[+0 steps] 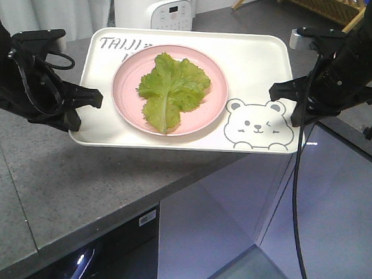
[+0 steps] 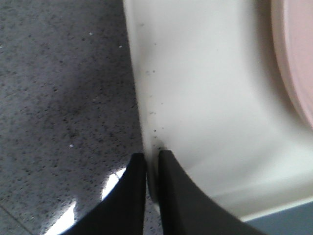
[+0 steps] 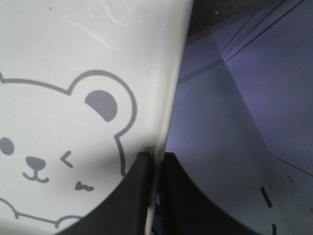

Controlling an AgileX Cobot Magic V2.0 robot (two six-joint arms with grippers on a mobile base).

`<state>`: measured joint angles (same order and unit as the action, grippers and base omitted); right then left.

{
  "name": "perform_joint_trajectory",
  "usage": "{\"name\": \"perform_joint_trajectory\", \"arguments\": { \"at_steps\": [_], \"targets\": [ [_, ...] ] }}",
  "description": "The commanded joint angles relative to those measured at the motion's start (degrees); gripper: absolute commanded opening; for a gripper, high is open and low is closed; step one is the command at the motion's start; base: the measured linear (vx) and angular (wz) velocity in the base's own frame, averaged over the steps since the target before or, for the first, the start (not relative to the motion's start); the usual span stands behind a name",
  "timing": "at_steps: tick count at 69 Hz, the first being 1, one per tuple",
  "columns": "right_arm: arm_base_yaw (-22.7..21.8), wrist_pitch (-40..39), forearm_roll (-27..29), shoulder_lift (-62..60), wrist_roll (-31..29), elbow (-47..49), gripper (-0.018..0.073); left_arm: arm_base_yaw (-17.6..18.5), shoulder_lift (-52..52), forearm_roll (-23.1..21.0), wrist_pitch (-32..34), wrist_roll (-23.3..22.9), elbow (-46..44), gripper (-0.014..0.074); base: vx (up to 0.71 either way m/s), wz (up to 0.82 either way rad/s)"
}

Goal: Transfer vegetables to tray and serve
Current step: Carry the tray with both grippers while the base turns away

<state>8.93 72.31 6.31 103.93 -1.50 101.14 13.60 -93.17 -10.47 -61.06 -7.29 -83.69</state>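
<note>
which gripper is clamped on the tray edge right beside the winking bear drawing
The right gripper: it pinches the large cream rectangular plastic tray by the grey winking bear drawing; the left gripper holds the opposite edge.

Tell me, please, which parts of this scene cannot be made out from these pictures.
Tray lettering: front view, the pink plate covers whatever follows "TAIJI".
Lettuce leaf: outside both wrist views' frames.
White appliance: cut off by the front view's top edge.
Tray underside: hidden in every view.
</note>
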Motion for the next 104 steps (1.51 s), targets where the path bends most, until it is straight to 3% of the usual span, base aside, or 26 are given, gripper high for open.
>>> {"name": "perform_joint_trajectory", "arguments": {
  "at_steps": [1,104],
  "targets": [
    [0.16,1.08,1.60,-3.37,-1.51,1.42,-0.0004,0.91,2.87,-3.16,3.86,1.47,-1.51,-0.0008,-0.01,-0.28],
    [0.16,1.08,1.60,-3.37,-1.51,1.42,-0.0004,0.91,2.87,-3.16,3.86,1.47,-1.51,-0.0008,-0.02,-0.32]
  ]
}}
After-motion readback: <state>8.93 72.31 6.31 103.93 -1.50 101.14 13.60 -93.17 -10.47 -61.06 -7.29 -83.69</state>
